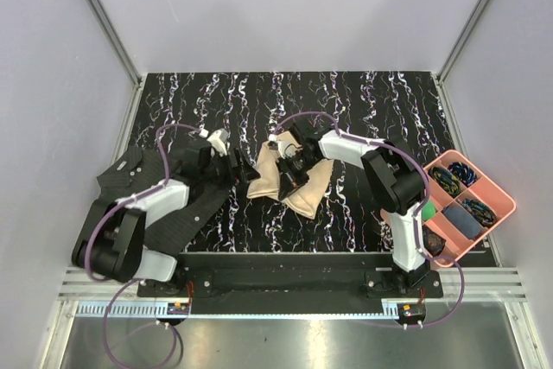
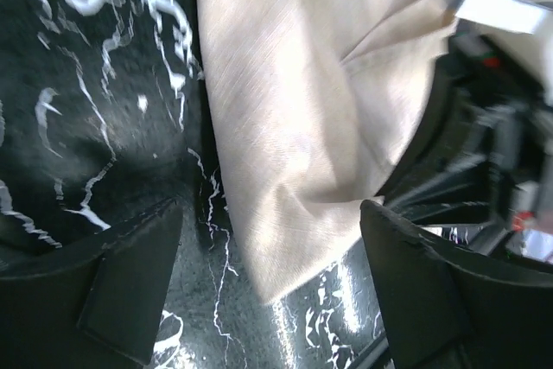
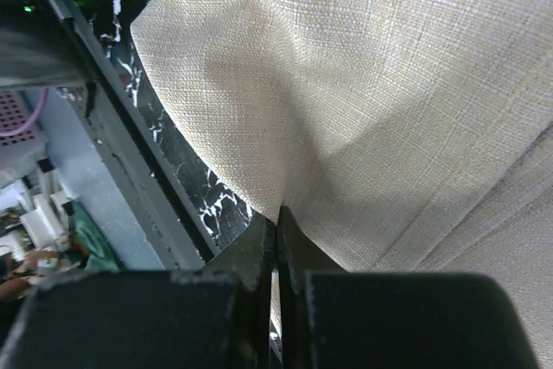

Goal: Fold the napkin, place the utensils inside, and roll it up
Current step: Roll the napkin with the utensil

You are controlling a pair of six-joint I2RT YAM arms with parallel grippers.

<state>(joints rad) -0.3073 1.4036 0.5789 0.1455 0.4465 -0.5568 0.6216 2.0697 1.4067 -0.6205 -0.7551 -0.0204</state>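
Black marbled table [image 1: 371, 110] holds the napkin [image 1: 313, 189], bunched and partly folded, between both arms. Right gripper [image 3: 278, 244] pinches its edge; left gripper [image 2: 272, 248] gapes wide just beside it. No utensils show; finishing the fold, filling and rolling seem left.

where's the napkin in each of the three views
top external: napkin at centre of frame, on the tabletop.
left wrist: napkin upper middle, corner pointing down into the open left hand.
right wrist: napkin fills most of frame, pinched by right hand at bottom centre.
shared landmark: the black white-veined tabletop.
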